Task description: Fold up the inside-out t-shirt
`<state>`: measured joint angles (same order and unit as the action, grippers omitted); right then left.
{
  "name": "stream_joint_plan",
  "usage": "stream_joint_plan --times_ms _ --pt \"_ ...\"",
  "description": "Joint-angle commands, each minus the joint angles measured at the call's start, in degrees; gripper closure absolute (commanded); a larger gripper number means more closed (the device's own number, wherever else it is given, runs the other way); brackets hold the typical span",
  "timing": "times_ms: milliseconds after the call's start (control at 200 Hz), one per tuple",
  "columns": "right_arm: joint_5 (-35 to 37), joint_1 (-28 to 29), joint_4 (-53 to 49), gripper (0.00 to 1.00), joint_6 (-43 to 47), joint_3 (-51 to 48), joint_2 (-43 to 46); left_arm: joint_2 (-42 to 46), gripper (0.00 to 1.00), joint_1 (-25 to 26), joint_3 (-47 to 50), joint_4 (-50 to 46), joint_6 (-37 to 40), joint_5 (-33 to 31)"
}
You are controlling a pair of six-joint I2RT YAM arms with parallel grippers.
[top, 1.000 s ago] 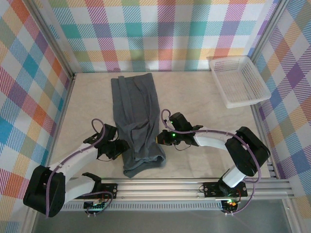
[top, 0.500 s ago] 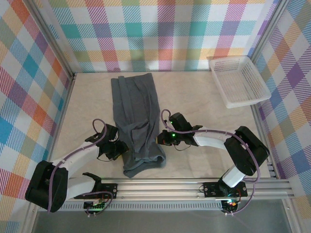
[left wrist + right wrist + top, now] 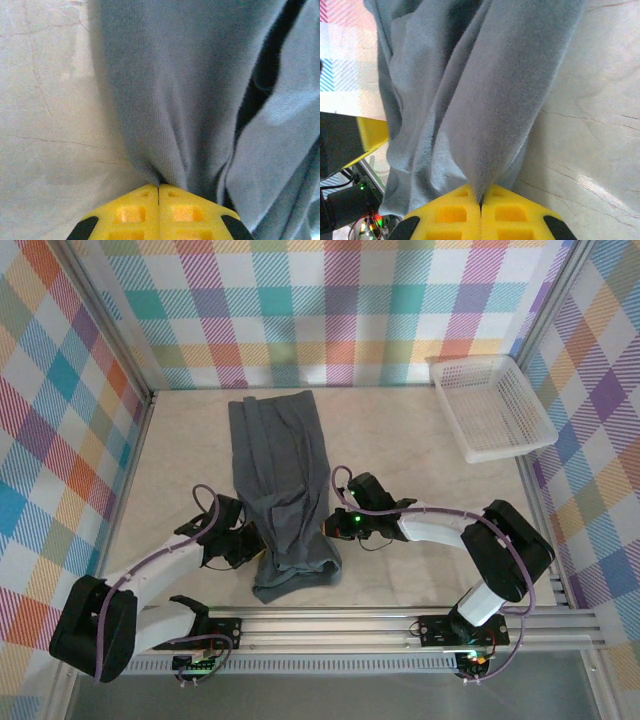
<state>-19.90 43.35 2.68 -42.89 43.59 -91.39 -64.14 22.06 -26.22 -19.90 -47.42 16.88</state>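
The inside-out t-shirt (image 3: 275, 460) lies as a long, wrinkled slate-grey strip running from the back wall toward the near edge of the table. My left gripper (image 3: 250, 546) sits at the strip's left edge near its lower end. In the left wrist view its yellow jaws (image 3: 158, 189) are shut on a pinch of the grey cloth (image 3: 200, 100). My right gripper (image 3: 328, 527) is at the opposite, right edge. There the yellow jaws (image 3: 480, 202) are also shut, with a ridge of fabric (image 3: 485, 100) rising out of them.
A white mesh basket (image 3: 495, 405) stands at the back right corner. Plaid walls (image 3: 60, 440) close in the left, back and right sides. An aluminium rail (image 3: 400, 625) runs along the near edge. Bare tabletop (image 3: 420, 470) stretches between shirt and basket.
My left gripper has slid a little toward the shirt's left edge and shut on it. The right gripper keeps its hold and has not moved.
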Motion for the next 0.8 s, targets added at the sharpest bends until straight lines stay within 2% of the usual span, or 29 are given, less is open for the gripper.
stream_joint_plan --times_ms 0,120,250,345,430,500,610,700,795 --pt "1.8 0.2 -3.7 1.0 0.7 -1.0 2.1 3.2 1.0 1.6 0.4 -4.7 -0.6 -0.5" --pt "1.4 0.5 -8.9 1.0 4.1 -5.0 5.5 8.8 1.0 4.5 1.8 -11.5 -2.4 -2.2" --pt "0.3 0.6 -12.4 1.0 3.0 -11.1 12.5 14.7 1.0 8.8 2.4 -16.4 -5.5 -2.3" --pt "-0.6 0.8 -17.4 1.0 3.9 -8.1 16.4 15.4 1.0 10.9 -1.9 -23.4 -4.2 -4.6" --pt "2.7 0.7 -21.1 1.0 5.1 -2.3 17.7 15.4 1.0 10.7 -8.2 -28.9 -1.4 -9.4" --pt "5.8 -0.2 -22.3 1.0 6.0 3.0 16.7 14.8 1.0 8.6 -13.2 -29.6 1.7 -12.0" --pt "7.8 -3.1 -21.2 1.0 8.0 12.8 10.2 10.6 1.0 1.5 -18.8 -24.5 6.3 -12.3" --pt "8.8 -6.1 -19.6 1.0 9.2 21.2 3.3 3.8 1.0 -5.2 -22.9 -16.7 8.6 -8.6" --pt "9.6 -9.1 -17.5 1.0 10.1 29.4 -4.2 -5.5 1.0 -9.2 -30.4 -11.8 11.6 -8.4"
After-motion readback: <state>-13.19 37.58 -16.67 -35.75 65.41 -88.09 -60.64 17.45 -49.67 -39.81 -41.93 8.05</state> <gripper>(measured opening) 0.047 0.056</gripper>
